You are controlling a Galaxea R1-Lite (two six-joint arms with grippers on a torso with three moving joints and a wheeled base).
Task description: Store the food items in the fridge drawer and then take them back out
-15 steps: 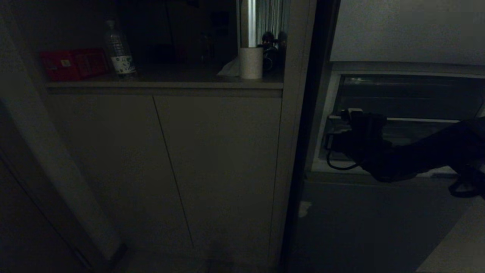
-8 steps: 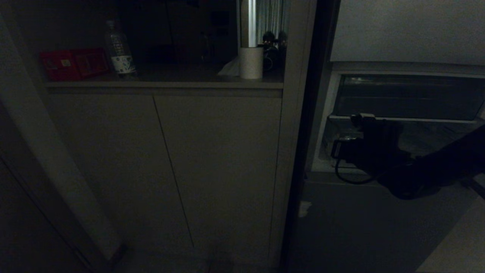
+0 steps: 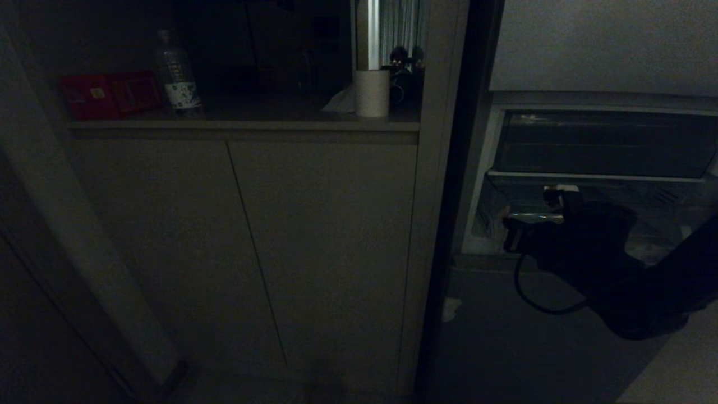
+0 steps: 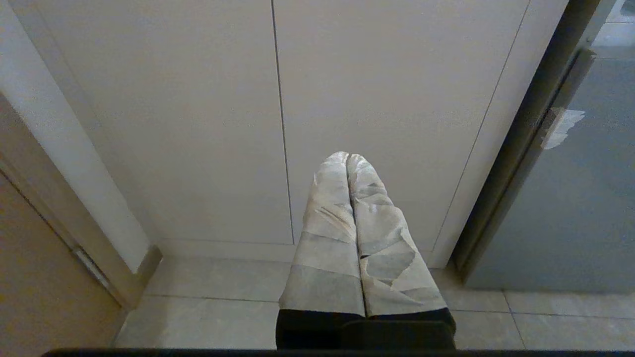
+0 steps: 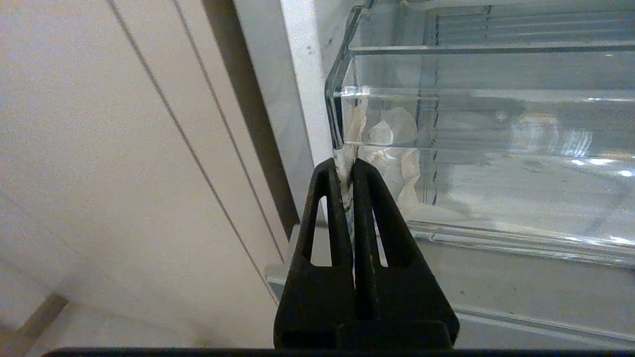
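Observation:
The fridge (image 3: pixel 533 336) stands at the right, its middle compartment open. The clear fridge drawer (image 3: pixel 656 224) sits partly slid out of it. My right gripper (image 3: pixel 555 193) is at the drawer's front left corner. In the right wrist view the right gripper (image 5: pixel 346 166) is shut, with the drawer's clear front lip (image 5: pixel 446 94) pinched between the tips. The food items are out of view. My left gripper (image 4: pixel 349 157), its fingers wrapped in pale tape, hangs shut and empty in front of the cabinet doors, low above the floor.
Pale cabinet doors (image 3: pixel 325 241) fill the left, under a counter (image 3: pixel 247 124) with a red pack (image 3: pixel 109 94), a bottle (image 3: pixel 176 73) and a paper roll (image 3: pixel 371 92). Whitish crumpled scraps (image 5: pixel 392 144) lie in the drawer's corner. A tape scrap (image 4: pixel 560 126) is on the fridge edge.
My right gripper has moved down and to the right in the head view, staying shut. The drawer has slid further out with it. The left arm has not moved.

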